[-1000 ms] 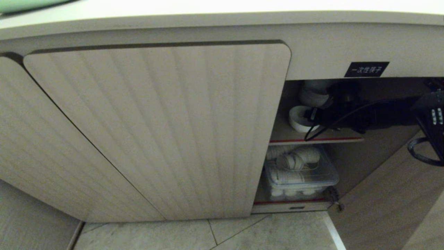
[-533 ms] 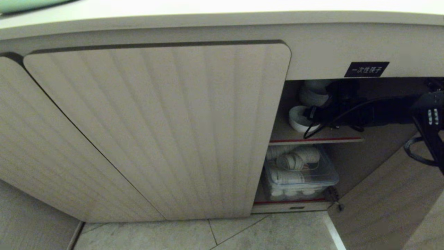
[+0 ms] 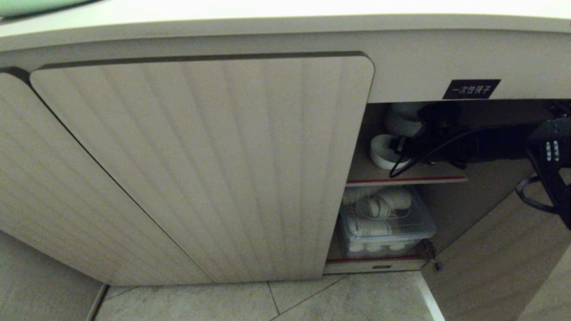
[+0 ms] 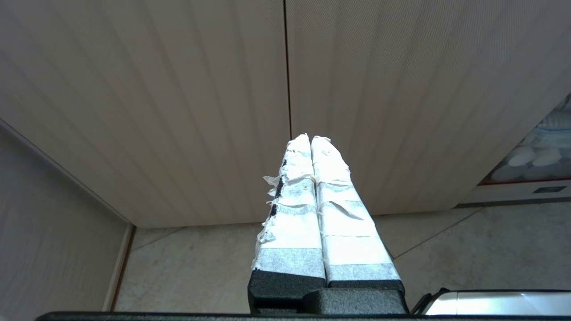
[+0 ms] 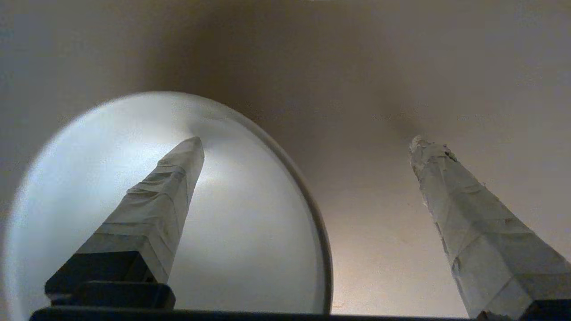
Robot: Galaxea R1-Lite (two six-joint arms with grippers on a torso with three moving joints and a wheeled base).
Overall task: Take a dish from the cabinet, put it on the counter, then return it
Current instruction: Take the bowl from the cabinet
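Right end effector (image 5: 308,147) is deep inside the cabinet (image 3: 446,133), on the upper, red-edged shelf (image 3: 406,179), and its taped fingers (image 5: 156,209) are spread wide, released, nothing clamped. One finger sits inside the mouth of the dish (image 5: 250,249), the other stands well outside the rim, so the rim runs between the two. In the head view the dish (image 3: 379,151) shows white at the arm's tip, tipped toward the opening, resting on that shelf. Right behind it, a stack of white bowls (image 3: 401,120).

Room to move? The fluted door (image 3: 200,169) closes off the side beyond the dish, and the label strip (image 3: 471,89) caps the opening from above. The open door panel (image 3: 490,249) swings out below the arm. Underneath the shelf, a clear bin of crockery (image 3: 386,223) fills the lower compartment. Beyond the fingertips, bare cabinet wall (image 5: 401,67).

Left end effector (image 4: 311,139) hangs outside, fingers pressed together, clenched on nothing, pointing at the closed doors just above the tiled floor (image 4: 200,267). The desk (image 3: 285,22) edge runs along the top, above everything.
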